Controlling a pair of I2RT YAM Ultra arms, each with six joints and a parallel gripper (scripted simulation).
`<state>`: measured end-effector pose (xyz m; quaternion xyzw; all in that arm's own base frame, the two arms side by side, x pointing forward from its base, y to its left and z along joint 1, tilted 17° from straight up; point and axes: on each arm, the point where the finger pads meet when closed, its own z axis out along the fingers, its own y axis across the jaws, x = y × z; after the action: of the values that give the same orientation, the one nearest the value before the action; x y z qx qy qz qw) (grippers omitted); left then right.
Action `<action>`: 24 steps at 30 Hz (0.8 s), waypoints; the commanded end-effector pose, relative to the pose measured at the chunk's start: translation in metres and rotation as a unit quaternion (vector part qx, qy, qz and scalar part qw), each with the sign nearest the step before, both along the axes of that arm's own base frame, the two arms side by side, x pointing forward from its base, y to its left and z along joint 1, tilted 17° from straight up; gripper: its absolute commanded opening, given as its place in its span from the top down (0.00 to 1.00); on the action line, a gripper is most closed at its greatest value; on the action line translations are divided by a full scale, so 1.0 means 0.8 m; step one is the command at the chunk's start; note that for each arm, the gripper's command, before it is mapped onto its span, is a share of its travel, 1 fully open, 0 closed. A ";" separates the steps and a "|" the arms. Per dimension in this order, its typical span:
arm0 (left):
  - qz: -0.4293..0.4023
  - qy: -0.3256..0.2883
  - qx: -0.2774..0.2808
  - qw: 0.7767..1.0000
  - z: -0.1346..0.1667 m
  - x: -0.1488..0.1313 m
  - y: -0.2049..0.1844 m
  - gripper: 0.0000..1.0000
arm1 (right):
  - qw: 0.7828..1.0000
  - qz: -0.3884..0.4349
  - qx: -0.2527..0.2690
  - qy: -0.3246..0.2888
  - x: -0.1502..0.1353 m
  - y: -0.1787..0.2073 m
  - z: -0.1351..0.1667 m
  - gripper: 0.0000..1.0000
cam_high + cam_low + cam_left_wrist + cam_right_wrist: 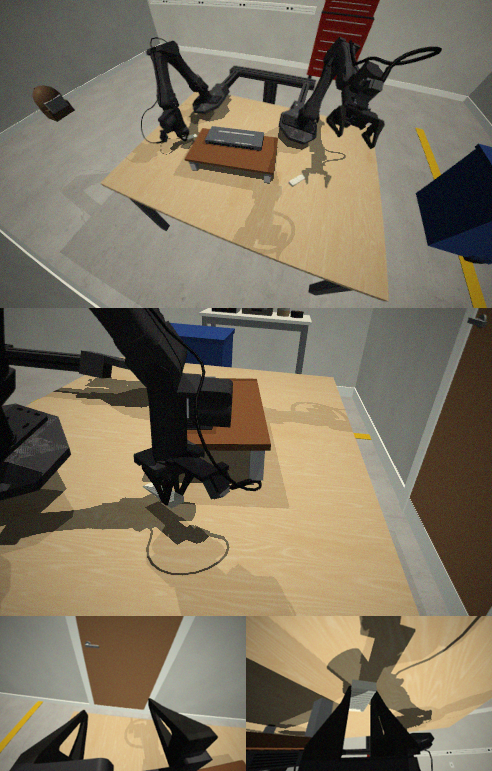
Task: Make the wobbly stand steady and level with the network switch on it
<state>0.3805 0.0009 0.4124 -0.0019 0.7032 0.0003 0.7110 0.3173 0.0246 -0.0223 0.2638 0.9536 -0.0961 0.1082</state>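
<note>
The brown-topped stand [232,150] sits mid-table with the grey network switch [235,137] on it. My right gripper [182,136] is low at the stand's corner and is shut on a small grey wedge [361,697]. In the exterior view the wedge [170,497] is at the table surface, just beside the stand's grey leg [250,463] and apart from it. The leg also shows in the right wrist view [320,716]. My left gripper [356,131] is open and empty, raised above the table's far side; its fingers face a brown door.
A second light wedge [296,180] lies on the table beyond the stand's other end. The shadow of the right arm's cable [187,553] loops on the table near the right gripper. The arm bases [297,125] stand behind the stand. A blue box [460,200] is off the table.
</note>
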 end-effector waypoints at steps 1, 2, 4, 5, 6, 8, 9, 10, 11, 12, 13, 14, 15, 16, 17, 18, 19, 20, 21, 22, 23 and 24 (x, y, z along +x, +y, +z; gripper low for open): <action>-0.015 -0.036 0.003 0.999 0.037 -0.016 -0.011 0.00 | 0.990 -0.123 0.022 -0.065 0.005 0.008 -0.001 1.00; -0.015 -0.036 0.003 0.999 0.037 -0.016 -0.011 0.00 | 0.987 -0.142 0.028 -0.073 0.005 0.009 0.001 1.00; -0.015 -0.036 0.003 0.999 0.037 -0.016 -0.011 0.00 | 0.978 -0.190 0.035 -0.079 -0.003 0.007 -0.010 1.00; -0.015 -0.036 0.003 0.999 0.037 -0.016 -0.011 0.00 | 0.973 -0.210 0.042 -0.086 -0.002 0.008 -0.008 1.00; -0.015 -0.036 0.003 0.999 0.037 -0.016 -0.011 0.00 | 0.968 -0.229 0.045 -0.095 -0.002 0.008 -0.008 1.00; -0.015 -0.036 0.003 0.999 0.037 -0.016 -0.011 0.00 | 0.956 -0.271 0.052 -0.104 -0.008 0.007 -0.013 1.00; -0.015 -0.036 0.003 0.999 0.037 -0.016 -0.011 0.00 | 0.948 -0.298 0.047 -0.099 -0.021 0.004 -0.030 1.00; -0.015 -0.036 0.003 0.999 0.037 -0.016 -0.011 0.00 | 0.941 -0.316 0.056 -0.110 -0.016 0.005 -0.025 1.00; -0.015 -0.036 0.003 0.999 0.037 -0.016 -0.011 0.00 | 0.933 -0.335 0.062 -0.119 -0.016 0.005 -0.023 1.00; -0.015 -0.036 0.003 0.999 0.037 -0.016 -0.011 0.00 | 0.924 -0.355 0.063 -0.125 -0.018 0.004 -0.025 1.00; -0.015 -0.036 0.003 0.999 0.037 -0.016 -0.011 0.00 | 0.916 -0.372 0.067 -0.134 -0.018 0.004 -0.024 1.00; -0.015 -0.036 0.003 0.999 0.037 -0.016 -0.011 0.00 | 0.907 -0.390 0.068 -0.143 -0.019 0.004 -0.024 1.00; -0.015 -0.036 0.003 0.999 0.037 -0.016 -0.011 0.00 | 0.912 -0.382 0.062 -0.138 -0.019 0.003 -0.027 1.00; -0.015 -0.036 0.003 0.999 0.037 -0.016 -0.011 0.00 | 0.912 -0.382 0.062 -0.138 -0.019 0.003 -0.027 1.00; -0.015 -0.036 0.003 0.999 0.037 -0.016 -0.011 0.00 | 0.912 -0.382 0.062 -0.138 -0.019 0.003 -0.027 1.00; -0.015 -0.036 0.003 0.999 0.037 -0.016 -0.011 0.00 | 0.918 -0.367 0.060 -0.135 -0.013 0.005 -0.025 1.00; -0.015 -0.036 0.003 0.999 0.037 -0.016 -0.011 0.00 | 0.925 -0.359 0.046 -0.117 -0.023 0.002 -0.034 1.00; -0.015 -0.036 0.003 0.999 0.037 -0.016 -0.011 0.00 | 0.924 -0.363 0.043 -0.110 -0.020 0.002 -0.032 1.00; -0.015 -0.036 0.003 0.999 0.037 -0.016 -0.011 0.00 | 0.924 -0.364 0.043 -0.112 -0.022 0.000 -0.030 1.00; -0.015 -0.036 0.003 0.999 0.037 -0.016 -0.011 0.00 | 0.924 -0.362 0.045 -0.114 -0.024 0.001 -0.027 1.00; -0.015 -0.036 0.003 0.999 0.037 -0.016 -0.011 0.00 | 0.918 -0.373 0.052 -0.121 -0.013 -0.004 -0.020 1.00; -0.015 -0.036 0.003 0.999 0.037 -0.016 -0.011 0.00 | 0.919 -0.372 0.051 -0.119 -0.016 -0.004 -0.022 1.00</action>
<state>0.3805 0.0009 0.4124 -0.0019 0.7032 0.0003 0.7110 0.2967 0.0249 -0.0477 0.6028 0.7817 -0.0487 0.1527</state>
